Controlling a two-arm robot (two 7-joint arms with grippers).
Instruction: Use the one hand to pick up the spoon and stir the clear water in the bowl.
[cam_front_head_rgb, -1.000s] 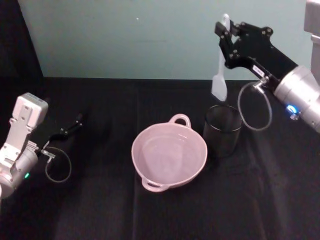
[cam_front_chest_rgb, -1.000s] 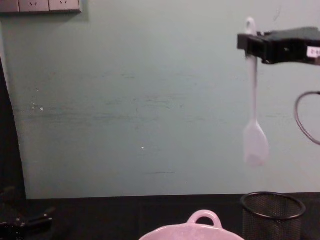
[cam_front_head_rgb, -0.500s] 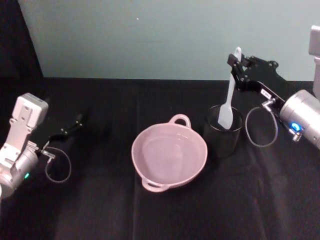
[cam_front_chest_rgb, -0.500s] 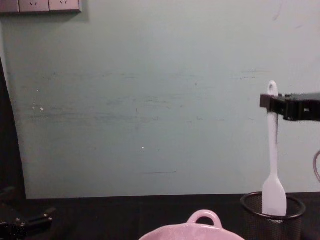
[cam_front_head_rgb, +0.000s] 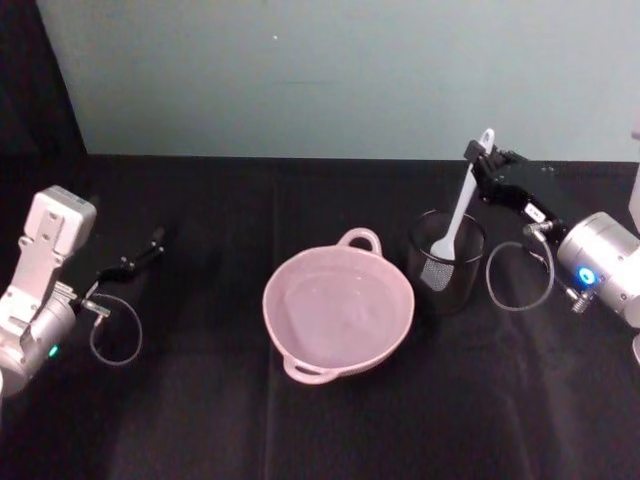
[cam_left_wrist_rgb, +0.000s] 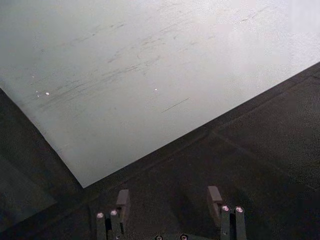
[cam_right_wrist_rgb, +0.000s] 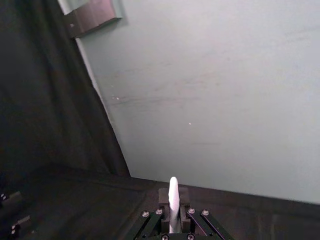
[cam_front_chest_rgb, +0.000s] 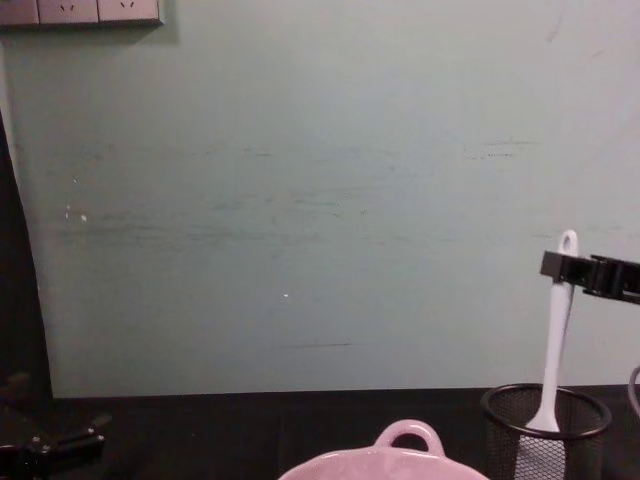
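The right tool (cam_front_head_rgb: 487, 160) is clamping the spoon (cam_front_head_rgb: 458, 212) near the top of its handle, over the black mesh cup (cam_front_head_rgb: 446, 261) on the tabletop (cam_front_head_rgb: 200, 400). The spoon is standing almost upright, its flat head sitting down inside the cup, just beside the pink bowl (cam_front_head_rgb: 338, 309) on the robot's right. The bowl is sitting at the middle of the tabletop with its loop handle pointing toward the wall. The left tool (cam_front_head_rgb: 135, 262) is resting low near the left edge, its fingers (cam_left_wrist_rgb: 122, 200) spread apart and gripping nothing. Judging by this, the spoon is in the cup rather than in the water, and it has come down from above the cup, so the spoon is being put away. The next move is calling for the right tool to open and leave the spoon in the cup. The mesh is veiling the spoon's head, and the chest view is cutting off most of the bowl and the right arm. The water itself is hard to make out.
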